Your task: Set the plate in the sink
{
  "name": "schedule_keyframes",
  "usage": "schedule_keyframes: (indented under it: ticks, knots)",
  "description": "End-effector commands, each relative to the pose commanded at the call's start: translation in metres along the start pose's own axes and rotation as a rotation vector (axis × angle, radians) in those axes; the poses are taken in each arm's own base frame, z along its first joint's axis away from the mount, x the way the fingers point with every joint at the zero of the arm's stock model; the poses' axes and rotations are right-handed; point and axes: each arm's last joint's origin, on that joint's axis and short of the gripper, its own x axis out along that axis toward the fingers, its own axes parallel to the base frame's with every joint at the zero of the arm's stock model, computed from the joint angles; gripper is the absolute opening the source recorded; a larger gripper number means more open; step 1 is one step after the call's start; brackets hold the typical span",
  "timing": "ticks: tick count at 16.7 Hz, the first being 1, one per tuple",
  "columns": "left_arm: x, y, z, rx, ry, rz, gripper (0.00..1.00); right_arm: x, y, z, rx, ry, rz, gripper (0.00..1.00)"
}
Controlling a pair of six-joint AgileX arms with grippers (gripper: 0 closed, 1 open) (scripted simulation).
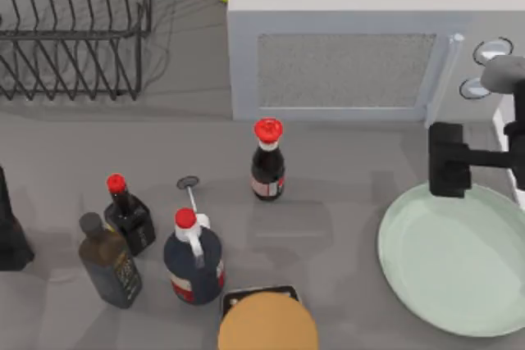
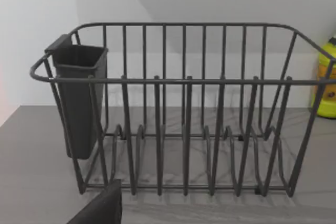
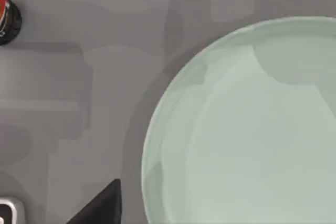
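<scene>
Your right gripper (image 1: 449, 171) hangs at the right edge of the top view, a black block just above the far rim of the large round pale mint-green plate (image 1: 459, 261); you cannot tell from these views how far its jaws stand apart, and nothing shows between them. The plate lies flat on the grey surface (image 1: 344, 202) in the lower right of the top view, its right side running off the frame, and the right wrist view looks straight down on its glossy face and shallow raised rim (image 3: 252, 140). Your left gripper (image 1: 10, 235) sits parked at the left edge of the top view, and its jaws' state cannot be told either. Its wrist camera faces the dark wire dish rack (image 2: 184, 114), which stands at the upper left of the top view with a dark cutlery cup (image 2: 79, 98) hooked on one end. A grey boxy microwave (image 1: 344, 55) fills the upper middle. Before it stands a small dark bottle with a red cap (image 1: 267, 161); three more dark bottles cluster at the lower left (image 1: 193, 260), and a round tan-orange lid (image 1: 267, 321) sits at the bottom edge.
</scene>
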Motion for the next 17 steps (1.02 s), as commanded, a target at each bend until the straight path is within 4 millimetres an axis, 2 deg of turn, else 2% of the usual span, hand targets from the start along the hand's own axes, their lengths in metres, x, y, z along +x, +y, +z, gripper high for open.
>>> schedule_keyframes:
  ticks: [3, 6, 8, 10, 15, 17]
  knots:
    - [0.000, 0.000, 0.000, 0.000, 0.000, 0.000, 1.00, 0.036, 0.035, 0.017, 0.006, 0.216, -0.080, 1.00]
    - [0.000, 0.000, 0.000, 0.000, 0.000, 0.000, 1.00, 0.066, 0.062, 0.022, 0.005, 0.360, -0.157, 1.00]
    - [0.000, 0.000, 0.000, 0.000, 0.000, 0.000, 1.00, 0.079, 0.074, 0.022, 0.004, 0.413, -0.192, 1.00]
    - [0.000, 0.000, 0.000, 0.000, 0.000, 0.000, 1.00, 0.084, 0.079, 0.021, 0.003, 0.435, -0.207, 1.00]
    - [0.000, 0.000, 0.000, 0.000, 0.000, 0.000, 1.00, 0.085, 0.077, 0.022, 0.007, 0.433, -0.206, 1.00]
    - [0.000, 0.000, 0.000, 0.000, 0.000, 0.000, 1.00, 0.096, 0.075, 0.017, 0.006, 0.439, -0.210, 1.00]
